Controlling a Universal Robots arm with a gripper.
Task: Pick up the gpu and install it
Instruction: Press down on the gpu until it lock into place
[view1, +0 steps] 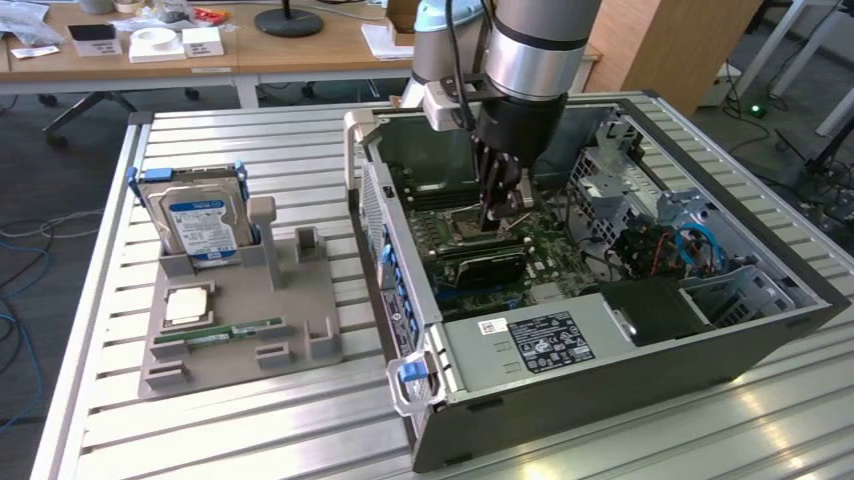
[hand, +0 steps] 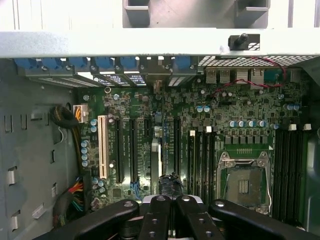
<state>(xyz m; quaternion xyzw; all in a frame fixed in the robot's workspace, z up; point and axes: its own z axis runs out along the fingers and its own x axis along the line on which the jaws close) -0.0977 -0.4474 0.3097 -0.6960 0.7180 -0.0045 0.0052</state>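
The open computer case (view1: 400, 250) lies on its side on the slatted table. The gpu (view1: 481, 266), a thin black card, stands on edge in a slot of the green motherboard (view1: 534, 250), in front of the CPU socket (hand: 245, 182). My gripper (view1: 503, 212) reaches down inside the case just above the card with its black fingers (hand: 155, 215) shut together. In the wrist view the gripper (hand: 170, 200) hangs over the card's narrow edge (hand: 156, 167) among the expansion slots. Whether the fingertips touch the card I cannot tell.
A grey holder (view1: 240, 350) at the exterior view's left carries a blue-labelled hard drive (view1: 200, 225), a green RAM stick (view1: 220, 330) and a CPU chip (view1: 187, 303). Inside the case, the power supply (view1: 547, 340), drive cage (view1: 627, 170) and cables (view1: 687, 250) crowd the exterior view's right.
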